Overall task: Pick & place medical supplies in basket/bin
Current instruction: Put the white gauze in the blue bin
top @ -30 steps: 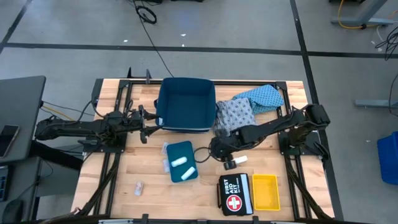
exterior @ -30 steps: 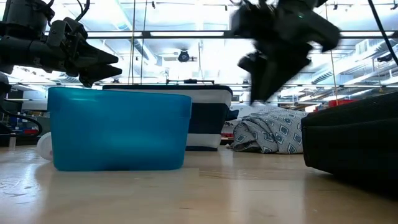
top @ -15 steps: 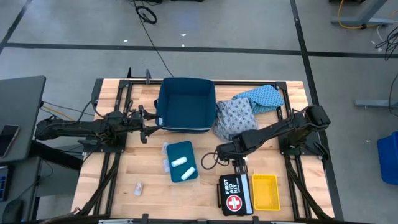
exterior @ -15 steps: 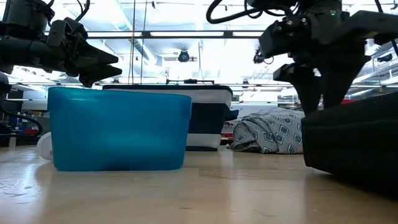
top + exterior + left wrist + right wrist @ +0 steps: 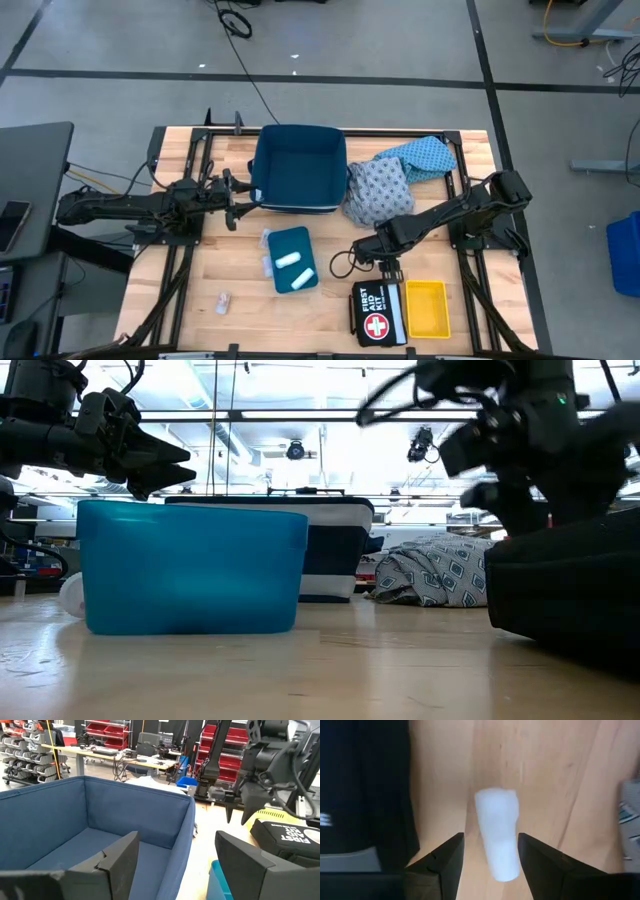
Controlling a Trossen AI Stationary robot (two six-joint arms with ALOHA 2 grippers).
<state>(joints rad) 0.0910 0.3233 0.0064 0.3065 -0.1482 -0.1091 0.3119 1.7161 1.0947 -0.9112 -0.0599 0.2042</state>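
Observation:
A small white roll (image 5: pixel 497 833) lies on the bare table beside the black first aid kit (image 5: pixel 365 790). My right gripper (image 5: pixel 490 840) hangs over it, open, one finger on each side of the roll and not touching it. In the high view this gripper (image 5: pixel 386 260) covers the roll. Two more white rolls (image 5: pixel 288 259) lie in a teal tray (image 5: pixel 281 240), with pale packets (image 5: pixel 266 265) beside it. The grey-blue cloth (image 5: pixel 378 190) and the light-blue cloth (image 5: pixel 425 155) lie heaped right of the blue bin (image 5: pixel 298 168). My left gripper (image 5: pixel 238 206) waits, open, at the bin's left wall.
The first aid kit (image 5: pixel 377 312) and a yellow tray (image 5: pixel 425 307) sit at the near edge, close by my right gripper. One more packet (image 5: pixel 223 298) lies near the left front. Bare wood shows between the teal tray and the kit.
My right gripper has moved from beside the grey-blue cloth toward the table's near edge and a little right, and has come down over the white roll next to the first aid kit. The roll has stayed where it was.

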